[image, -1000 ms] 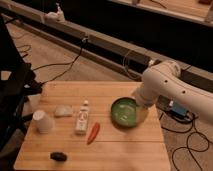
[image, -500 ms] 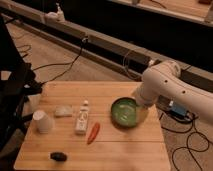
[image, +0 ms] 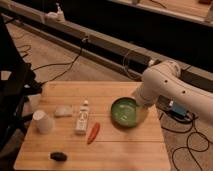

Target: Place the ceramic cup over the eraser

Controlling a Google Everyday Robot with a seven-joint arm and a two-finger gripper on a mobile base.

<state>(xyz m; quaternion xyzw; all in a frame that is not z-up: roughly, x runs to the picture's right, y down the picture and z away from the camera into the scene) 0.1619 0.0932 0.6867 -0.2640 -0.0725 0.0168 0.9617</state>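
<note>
Gripper: the gripper (image: 142, 107) hovers well above the far right rim of the green bowl (image: 125, 111), at the end of the white arm (image: 170, 85) that comes in from the right. Its jaws are spread and I see nothing caught between them, so it is empty.

Arm: it is bent down over the right side of the table (image: 130, 150), which puts the gripper on the opposite side from both task things.

Bowl: the green bowl stands on the right half of the wood, below the gripper. It is not part of the job and is simply the nearest thing.

Middle clutter: a white bottle (image: 82, 119) lies on its side left of the bowl, with an orange carrot-like piece (image: 93, 132) near its lower end. A pale block (image: 63, 111) lies further left.

Ceramic cup: the ceramic cup (image: 43, 121) stands by itself near the left edge, well apart from the gripper. It has bare wood around it, so a grasp from above or from the side looks unobstructed.

Eraser: the eraser (image: 58, 156) lies flat at the near left corner, nearer than the cup and slightly to its right, and is not touching it.

Stage: I judge this to be the very start, since the cup is untouched and the eraser uncovered.

Next need: the arm would have to cross leftward past the bottle and carrot. The cup would have to end mouth-down over the eraser, and I cannot tell which way up it stands now.
</note>
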